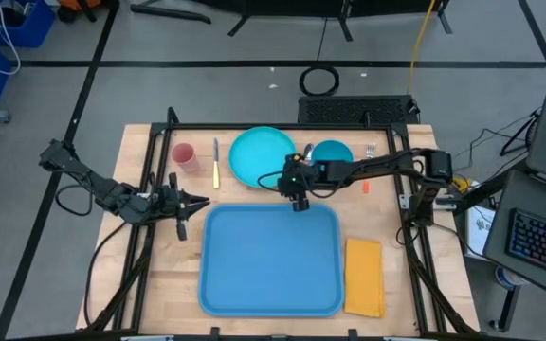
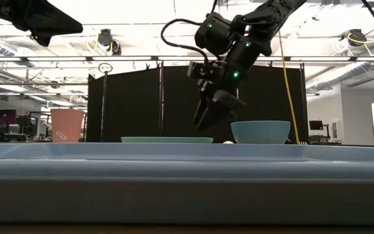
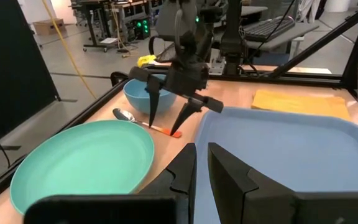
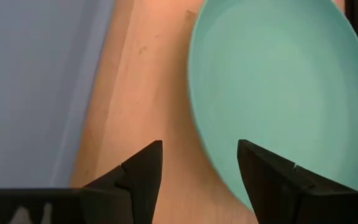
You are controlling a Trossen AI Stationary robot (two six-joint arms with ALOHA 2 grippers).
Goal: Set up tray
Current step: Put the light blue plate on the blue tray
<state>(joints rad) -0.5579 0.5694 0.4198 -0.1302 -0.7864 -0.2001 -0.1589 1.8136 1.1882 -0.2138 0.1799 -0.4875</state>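
- high view shows the tray (image 1: 271,260) lying flat in the middle of the table, empty, its long sides running along the near edge; that bare floor suggests it is laid out to receive the tableware around it.
- right gripper (image 1: 298,201) hangs above the wood just past the tray's far rim, beside the plate (image 1: 262,157); its jaws stand wide apart and hold nothing, and its own camera looks down on bare wood between tray rim and plate edge.
- left gripper (image 1: 197,200) waits off the tray's left far corner, jaws nearly closed, nothing between them.
- bowl (image 1: 332,154), spoon (image 3: 143,121), cup (image 1: 183,155) and a yellow-handled utensil (image 1: 216,163) line the far edge, likely staged for loading.
- napkin (image 1: 364,276) lies just beside the tray's right rim.
- room: the strip between plate and tray is narrow, so the plate's low rim probably needs a careful approach; the tray's raised rim must be cleared on any carry inward, while its interior is wide open.
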